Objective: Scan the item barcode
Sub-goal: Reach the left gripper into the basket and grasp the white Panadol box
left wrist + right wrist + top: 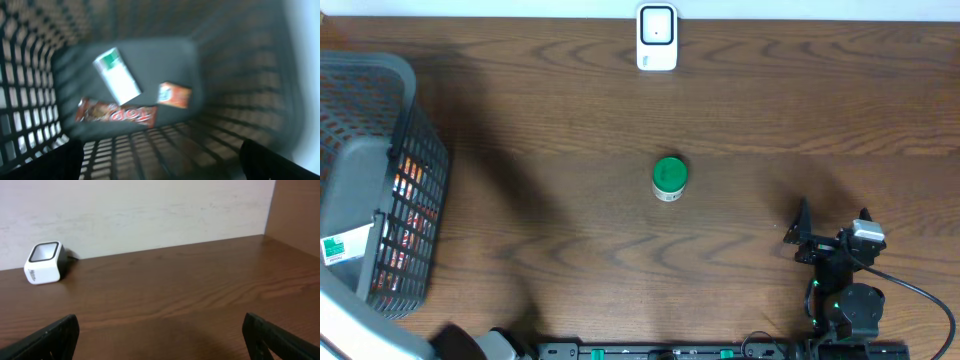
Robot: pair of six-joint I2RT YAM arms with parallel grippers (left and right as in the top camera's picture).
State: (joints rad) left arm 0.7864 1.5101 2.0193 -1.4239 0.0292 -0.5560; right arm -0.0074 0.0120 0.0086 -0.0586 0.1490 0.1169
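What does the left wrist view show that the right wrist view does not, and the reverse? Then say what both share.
Left wrist only: the inside of the basket, with a white-and-green box, an orange packet and a red-brown bar on its floor. Right wrist only: the white scanner on the wooden table, by a pale wall. Shared: no object; the left gripper and right gripper each show open, fingers in the lower corners.

**woodguy:** what's the whole thing sitting on?

**benchrat:** a dark brown wood-grain tabletop [540,110], long wavy grain with a bit of sheen. The back edge runs right up against a pale off-white wall [150,210] with faint streaks.

**woodguy:** anything at the side?

**benchrat:** yeah, a plain tan-brown upright panel [295,210] meets that wall at the right end. The light's soft, and the tabletop looks dimmer toward its left part.
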